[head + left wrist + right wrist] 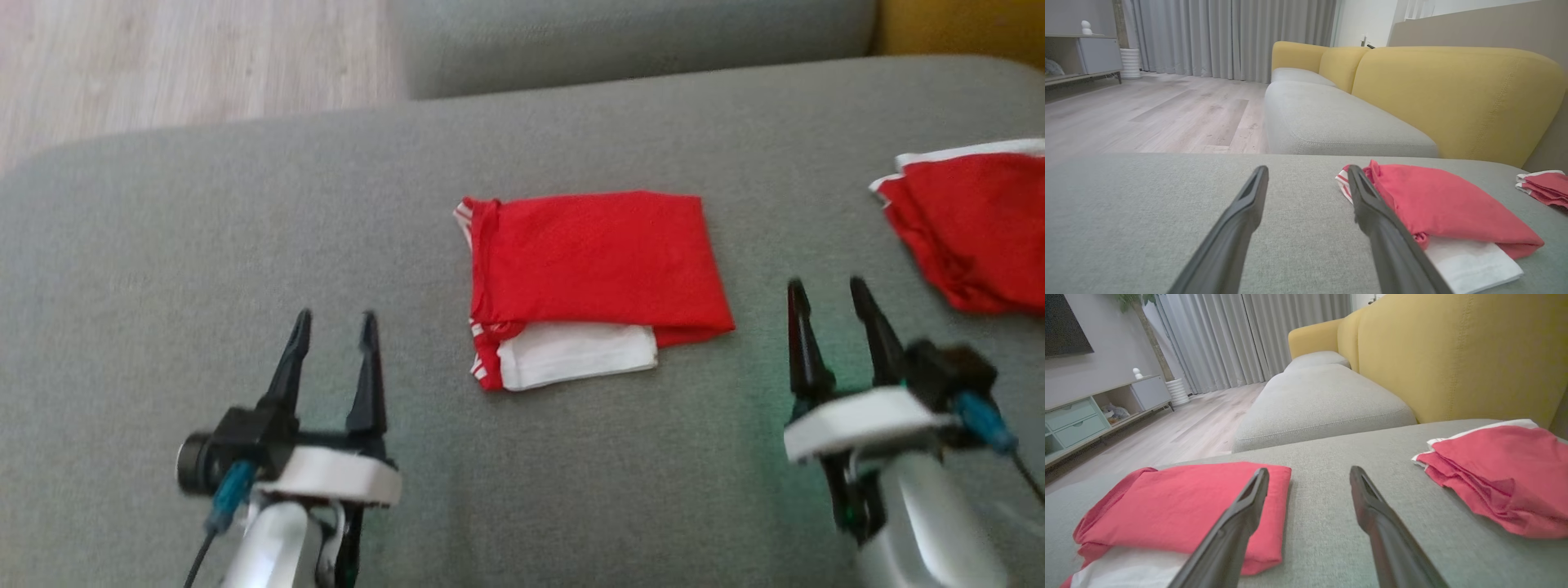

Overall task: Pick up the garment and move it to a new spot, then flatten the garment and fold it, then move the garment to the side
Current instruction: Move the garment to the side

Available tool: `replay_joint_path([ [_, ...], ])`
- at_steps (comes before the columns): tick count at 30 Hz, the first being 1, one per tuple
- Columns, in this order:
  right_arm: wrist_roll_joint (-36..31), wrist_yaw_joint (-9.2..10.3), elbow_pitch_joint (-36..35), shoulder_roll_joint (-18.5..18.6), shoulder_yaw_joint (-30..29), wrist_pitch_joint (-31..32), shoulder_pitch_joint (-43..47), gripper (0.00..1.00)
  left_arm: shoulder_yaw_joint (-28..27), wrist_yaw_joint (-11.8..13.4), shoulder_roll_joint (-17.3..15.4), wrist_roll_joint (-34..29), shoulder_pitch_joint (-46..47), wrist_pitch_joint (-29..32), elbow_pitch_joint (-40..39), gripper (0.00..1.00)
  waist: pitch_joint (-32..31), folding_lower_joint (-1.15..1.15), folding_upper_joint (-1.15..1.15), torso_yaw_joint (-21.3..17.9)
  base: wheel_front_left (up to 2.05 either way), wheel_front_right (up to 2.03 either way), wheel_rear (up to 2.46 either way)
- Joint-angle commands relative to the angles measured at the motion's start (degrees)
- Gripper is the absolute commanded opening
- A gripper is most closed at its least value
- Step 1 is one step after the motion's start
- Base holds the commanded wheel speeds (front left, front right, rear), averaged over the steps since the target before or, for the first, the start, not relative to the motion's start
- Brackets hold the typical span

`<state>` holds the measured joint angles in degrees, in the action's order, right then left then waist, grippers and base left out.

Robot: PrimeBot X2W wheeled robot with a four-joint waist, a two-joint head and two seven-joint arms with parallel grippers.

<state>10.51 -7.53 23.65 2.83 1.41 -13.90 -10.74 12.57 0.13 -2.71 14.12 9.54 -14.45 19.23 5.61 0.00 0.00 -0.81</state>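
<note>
A red and white garment [596,278] lies folded into a rectangle at the middle of the grey sofa seat [204,245], with a white panel showing along its near edge. It appears at the right in the left wrist view [1445,208] and at the lower left in the right wrist view [1180,510]. My left gripper [335,322] stands open to the near left of it, apart from the cloth. To the near right of the garment my right gripper [824,292] is open too, with nothing between its fingers.
A second folded red and white garment [971,229] lies at the seat's right edge. Another grey seat cushion [1331,122] and a yellow backrest [1453,94] lie beyond. Wooden floor [163,57] is at the far left, with a cabinet [1098,412] and curtains [1229,36].
</note>
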Motion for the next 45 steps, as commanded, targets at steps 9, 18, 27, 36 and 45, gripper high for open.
replay_joint_path([
  [9, 0.6, 0.04, 8.64, 0.05, -0.36, 7.17, -13.09, 1.0, 1.14, 0.14, -0.17, 0.35, 7.24, -0.55, -1.49, 1.0, 6.76, 0.0, 0.0, 5.14, 0.0, 0.0, 0.0],
  [18, -0.13, 0.04, 21.06, 0.05, 0.47, 10.33, -18.88, 1.0, 2.03, 0.71, -0.17, 1.09, 8.55, -0.55, -1.1, 1.0, 8.42, 0.0, 0.0, 7.6, 0.0, 0.0, 0.0],
  [27, 1.48, 0.04, 28.7, 0.05, 5.24, 10.06, -21.54, 0.45, 2.23, 1.01, -0.17, 1.04, 9.07, -0.55, -0.74, 1.0, 8.27, 0.0, 0.0, 7.86, 0.0, 0.0, 0.0],
  [36, -3.06, 0.04, 32.29, 0.22, 6.83, 4.8, -23.79, 0.0, 2.01, 0.85, -0.17, 0.42, 8.5, -0.55, -0.23, 1.0, 5.52, 0.0, 0.0, 5.67, 0.0, 0.0, 0.0],
  [45, -9.59, 0.04, 30.71, 4.84, 7.41, 3.0, -23.58, 0.0, 2.15, 0.96, -0.17, 0.81, 7.27, -0.55, -0.37, 1.0, 2.14, 0.0, 0.0, 1.71, 0.0, 0.0, 0.0],
])
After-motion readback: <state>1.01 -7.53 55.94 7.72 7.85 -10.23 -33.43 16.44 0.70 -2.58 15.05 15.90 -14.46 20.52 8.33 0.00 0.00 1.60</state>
